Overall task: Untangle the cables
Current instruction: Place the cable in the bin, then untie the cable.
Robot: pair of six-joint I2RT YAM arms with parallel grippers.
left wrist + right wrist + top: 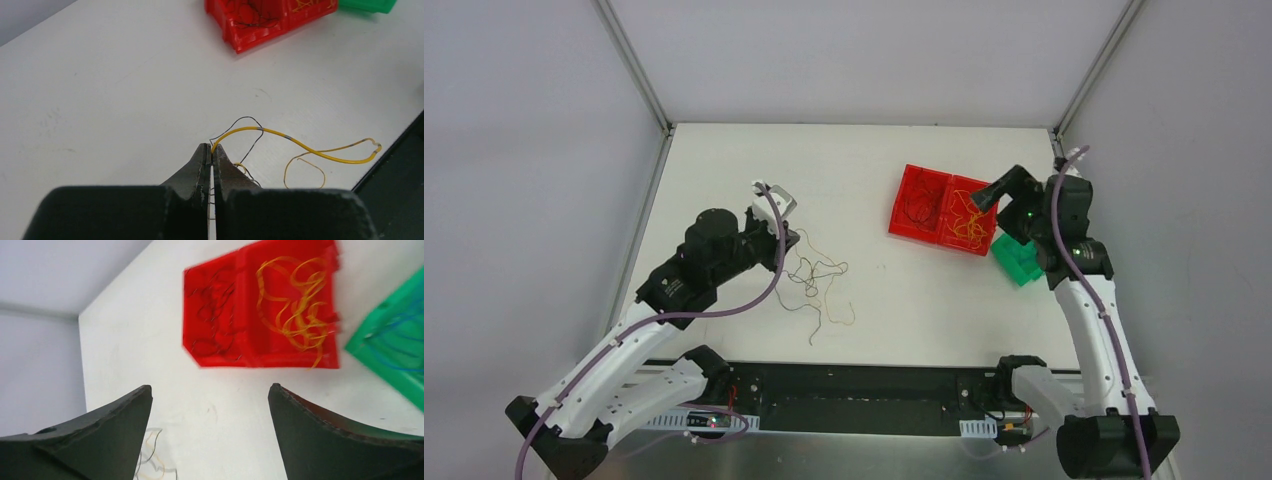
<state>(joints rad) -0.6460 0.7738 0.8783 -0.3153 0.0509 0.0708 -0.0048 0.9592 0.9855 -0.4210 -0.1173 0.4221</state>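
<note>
Left gripper (792, 238), in the overhead view, sits at the left end of a loose tangle of cables (821, 285) lying on the white table (724, 170), well apart from the bins. The right gripper (987, 197) hovers over the right half of a red two-compartment bin (897, 215), and a green bin (1016, 262) sits just beside it, partly under the arm. Dark strands lie in the red bin's left compartment and orange-yellow ones in its right, so sorting looks well along, with the table tangle left to separate. In the left wrist view the jaws are pinched tight on a yellow cable (300, 144) that arcs away to the right, and a thin dark cable (250, 118) loops across it near the tips; these two do not look parted yet. The right wrist view is blurred, but it shows the fingers standing wide apart with nothing between them above the red bin. That bin holds dark wires (215, 305) on the left and yellow wires (295, 305) on the right, and blue strands (395, 347) lie in the green bin. Judging by the small tangle, only a few strands remain.
</note>
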